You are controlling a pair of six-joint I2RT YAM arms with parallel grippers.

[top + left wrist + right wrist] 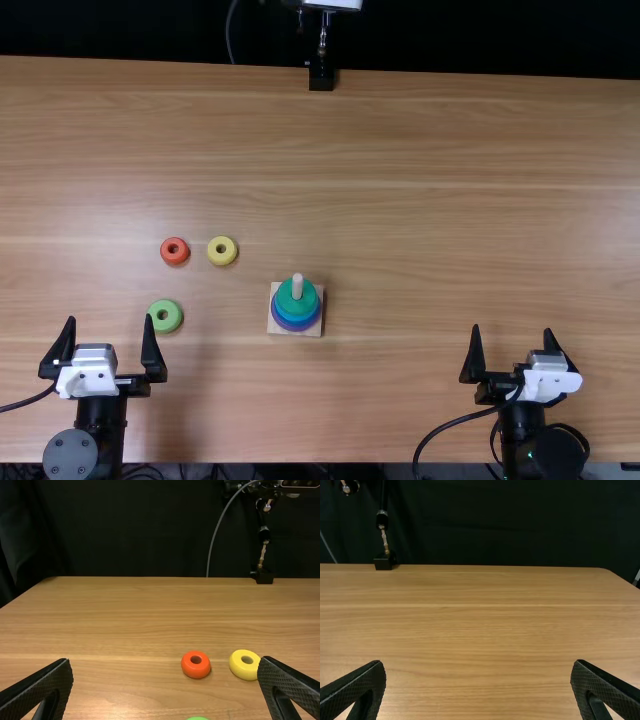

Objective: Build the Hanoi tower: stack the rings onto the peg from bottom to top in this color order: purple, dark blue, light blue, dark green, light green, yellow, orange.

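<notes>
In the top view my left gripper [112, 345] stands open at the near left, my right gripper [512, 350] open at the near right, both with nothing between the fingers. A square base [275, 326] holds the peg [297, 284] near the middle; a dark green ring [297, 299] tops a blue ring [294, 316] and a purple ring [297, 328]. The light green ring [165, 316] lies just beyond the left gripper, the orange ring [174, 251] and yellow ring [222, 250] farther off. The left wrist view shows the left gripper [165, 687], orange ring [195, 664] and yellow ring [244, 664]. Right gripper [478, 687] spreads wide over wood.
The light brown table [450, 200] extends past both arms to a dark curtain. A black clamp stand [321, 76] is fixed at the far edge, and cables run beside both arms at the near edge.
</notes>
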